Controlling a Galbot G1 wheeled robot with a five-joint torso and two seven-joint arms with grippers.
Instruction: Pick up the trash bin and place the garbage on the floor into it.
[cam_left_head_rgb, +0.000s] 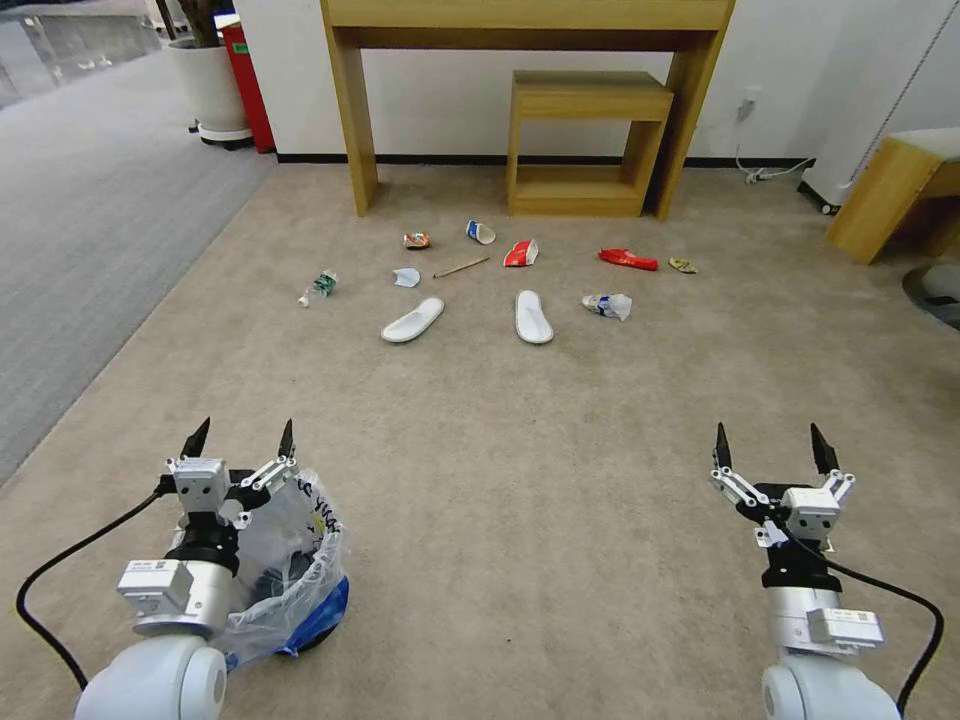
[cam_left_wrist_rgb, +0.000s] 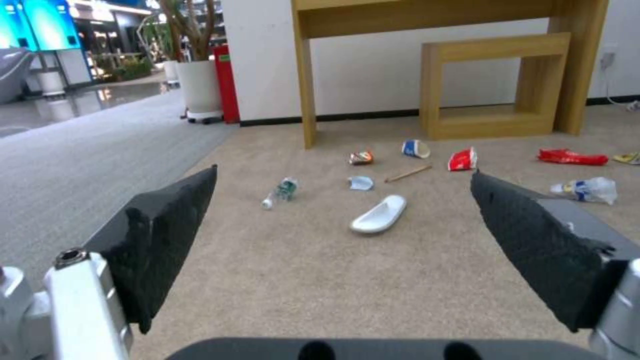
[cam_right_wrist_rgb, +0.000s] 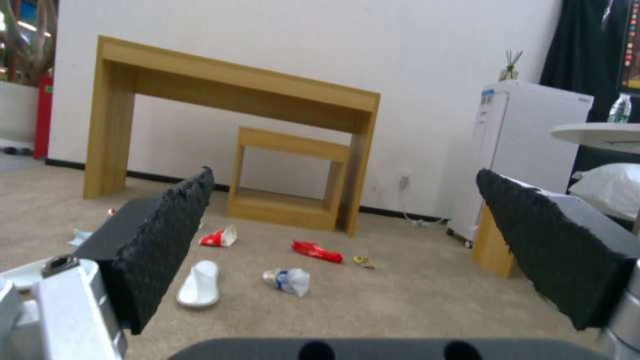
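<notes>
You are facing a beige carpet (cam_left_head_rgb: 560, 480) with a tall wooden table (cam_left_head_rgb: 530, 60) against the far wall and a smaller wooden shelf (cam_left_head_rgb: 585, 140) tucked under it. Your left arm hangs low at your near left, and the trash bin (cam_left_head_rgb: 300, 570), lined with a crinkled clear bag, stands right beside and partly behind it, blue plastic at its base. The left gripper (cam_left_head_rgb: 240, 440) sits by the bin's left rim with its fingers spread wide and nothing between them. Your right gripper (cam_left_head_rgb: 768, 447) is held out at the near right, well apart from the bin, likewise spread and empty. The garbage lies well ahead of you, in front of the table: two white slippers (cam_left_head_rgb: 412, 320) (cam_left_head_rgb: 533, 317), a crushed bottle (cam_left_head_rgb: 318, 287), a white wrapper (cam_left_head_rgb: 609, 305), a red wrapper (cam_left_head_rgb: 628, 259), a red paper cup (cam_left_head_rgb: 521, 254), a blue-and-white cup (cam_left_head_rgb: 480, 232), a crushed can (cam_left_head_rgb: 416, 240), a blue mask (cam_left_head_rgb: 406, 277), a wooden stick (cam_left_head_rgb: 461, 267) and a small yellow wrapper (cam_left_head_rgb: 683, 265).
</notes>
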